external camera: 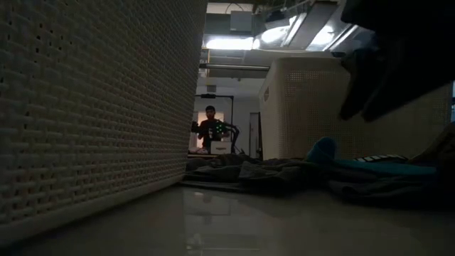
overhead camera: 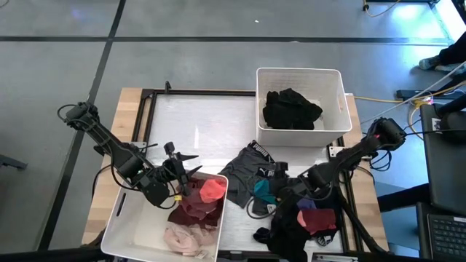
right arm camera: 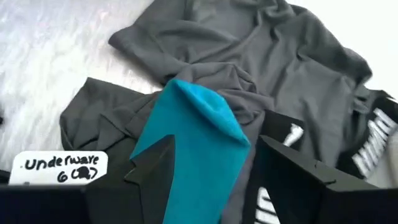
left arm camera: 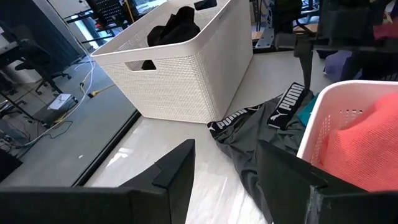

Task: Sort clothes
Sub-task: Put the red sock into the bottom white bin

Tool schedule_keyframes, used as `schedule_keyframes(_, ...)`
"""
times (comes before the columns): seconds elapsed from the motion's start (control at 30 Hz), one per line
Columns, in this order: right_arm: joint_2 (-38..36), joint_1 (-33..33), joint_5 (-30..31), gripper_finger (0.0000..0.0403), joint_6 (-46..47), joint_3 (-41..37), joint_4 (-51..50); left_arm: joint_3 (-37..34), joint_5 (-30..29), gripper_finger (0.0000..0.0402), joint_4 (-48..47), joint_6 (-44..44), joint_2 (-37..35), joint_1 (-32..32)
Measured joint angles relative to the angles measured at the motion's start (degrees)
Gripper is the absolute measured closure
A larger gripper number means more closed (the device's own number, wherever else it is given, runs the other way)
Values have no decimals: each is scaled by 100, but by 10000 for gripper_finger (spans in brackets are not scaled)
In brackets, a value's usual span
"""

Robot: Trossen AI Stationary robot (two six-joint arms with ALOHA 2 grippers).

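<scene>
Between the spread fingers of the right gripper (right arm camera: pixel 214 177), a teal garment (right arm camera: pixel 189 162) lies folded atop grey underwear (right arm camera: pixel 273 56); left gripper (left arm camera: pixel 224 171) fingers spread, empty.

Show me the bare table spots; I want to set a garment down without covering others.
The widest bare stretch of the table lies left of the far bin, above the near bin. A narrow strip runs between the near bin and the grey garment. It is crowded at the right front, where the clothes pile sits under the right gripper.
</scene>
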Motion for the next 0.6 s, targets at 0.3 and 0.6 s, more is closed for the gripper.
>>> schedule_keyframes(0.3,224,-40,473,178,-756,-575,1255,0,-2,245,7,0,0,0)
schedule_keyframes(0.6,642,-241,299,178,-988,-567,1616,0,-2,245,2,0,0,7)
